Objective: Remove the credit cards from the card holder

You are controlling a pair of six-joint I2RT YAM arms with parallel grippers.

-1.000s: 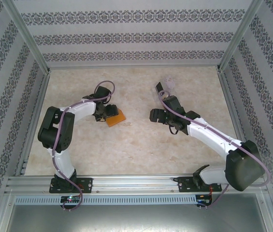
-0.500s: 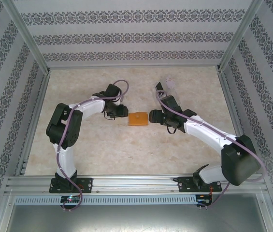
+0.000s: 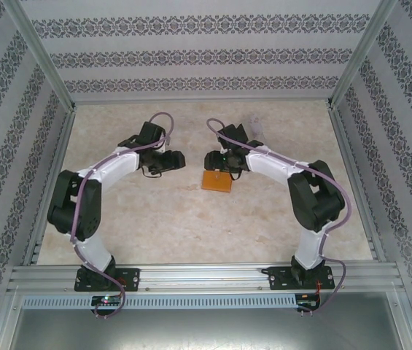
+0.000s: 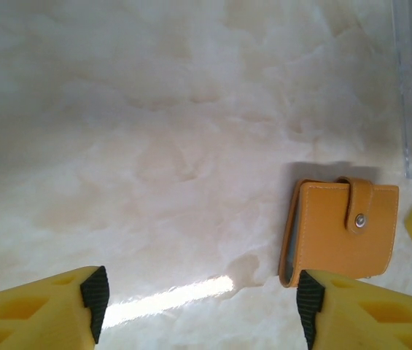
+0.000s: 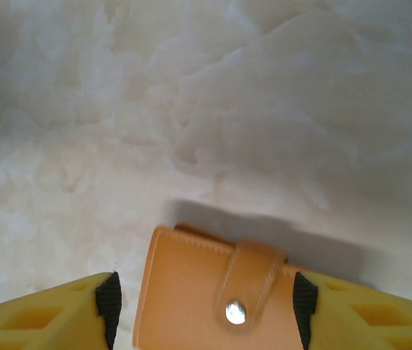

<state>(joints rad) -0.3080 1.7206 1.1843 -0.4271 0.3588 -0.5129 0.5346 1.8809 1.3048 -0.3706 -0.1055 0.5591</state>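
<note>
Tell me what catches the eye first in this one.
The orange card holder lies flat in the middle of the table, snapped shut. The right gripper hangs over it, jaws open either side; the left gripper, also open, points at it from the left.

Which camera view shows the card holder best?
The left wrist view: the whole card holder, tab snapped shut. The right wrist view cuts off its lower part; the top external view makes it tiny.

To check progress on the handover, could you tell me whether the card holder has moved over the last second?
Yes. In the top view the card holder has slid right, farther from the left rail.
</note>
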